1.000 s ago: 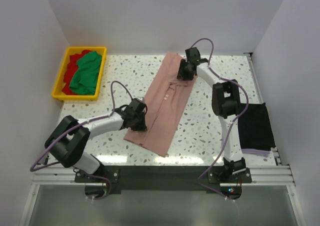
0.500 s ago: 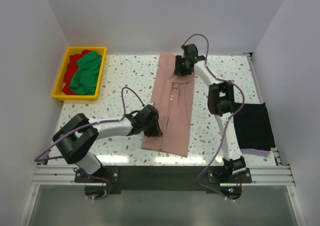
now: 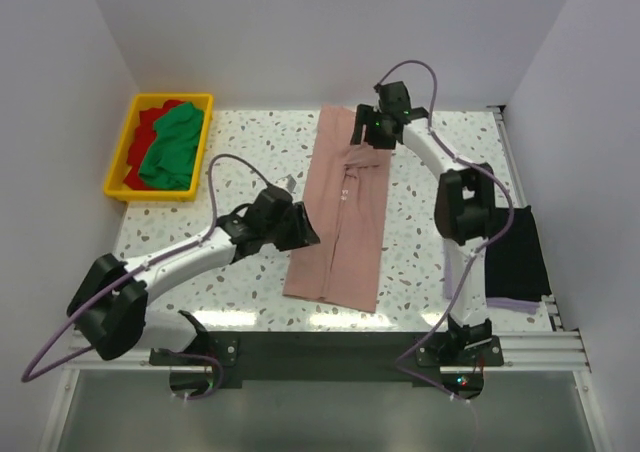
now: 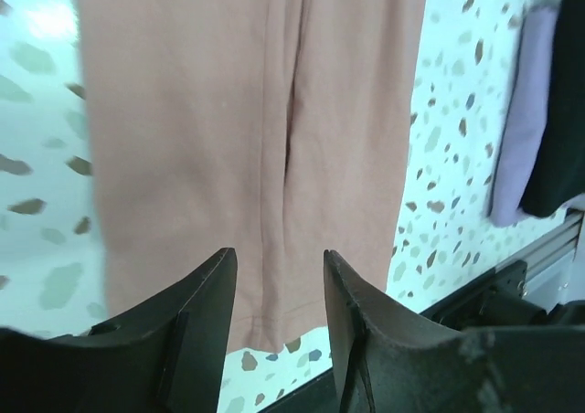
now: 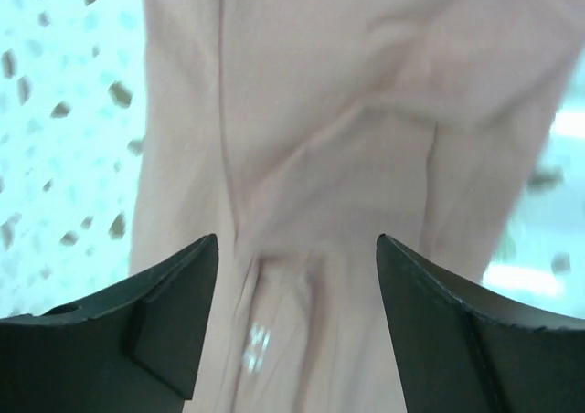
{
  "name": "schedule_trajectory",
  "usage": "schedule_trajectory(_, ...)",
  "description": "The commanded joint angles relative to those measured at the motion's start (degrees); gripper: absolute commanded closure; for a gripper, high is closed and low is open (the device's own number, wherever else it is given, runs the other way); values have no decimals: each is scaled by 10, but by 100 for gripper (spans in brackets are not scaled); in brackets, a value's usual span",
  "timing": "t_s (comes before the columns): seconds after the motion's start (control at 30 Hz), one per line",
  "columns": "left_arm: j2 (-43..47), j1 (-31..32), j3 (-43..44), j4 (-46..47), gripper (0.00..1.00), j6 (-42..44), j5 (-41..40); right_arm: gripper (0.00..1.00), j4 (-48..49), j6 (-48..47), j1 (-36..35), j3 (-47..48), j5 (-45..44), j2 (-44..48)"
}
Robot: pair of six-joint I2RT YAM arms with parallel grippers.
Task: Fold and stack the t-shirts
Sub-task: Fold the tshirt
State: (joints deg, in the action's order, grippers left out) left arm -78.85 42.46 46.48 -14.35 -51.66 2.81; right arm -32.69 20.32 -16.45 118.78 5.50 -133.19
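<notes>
Left fingers and right fingers were spread, empty, over pink t-shirt. Limp, light cloth; I'd pinch both hem corners, 1 each.

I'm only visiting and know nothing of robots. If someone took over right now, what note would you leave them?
Left claw: open, empty, over the near end of the pink shirt.
Right claw: open, empty, over its far end.
Green shirt and red shirt: crumpled in the yellow bin, far left.
Black shirt: folded on the lavender shirt, right edge.
Done: pink folded into a long strip.
Left: fold it shorter, stack it, then green and red.
</notes>
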Motion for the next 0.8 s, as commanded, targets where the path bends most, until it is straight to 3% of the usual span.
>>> schedule_trajectory(0.0,46,-48,-21,-38,53,49,34,28,34,87,-2,-147,42,199)
schedule_trajectory(0.07,61,-55,-38,-58,54,67,44,31,77,135,-20,-306,58,268)
schedule_trajectory(0.27,76,-64,-85,-65,54,89,98,34,132,214,-72,-634,99,501)
schedule_trajectory(0.37,87,-63,-118,-59,53,85,115,35,109,233,-83,-726,117,591)
schedule_trajectory(0.57,102,-63,-166,-59,48,83,111,36,11,218,-85,-811,104,712)
schedule_trajectory(0.77,103,-62,-189,-52,48,70,108,45,2,243,-88,-889,119,747)
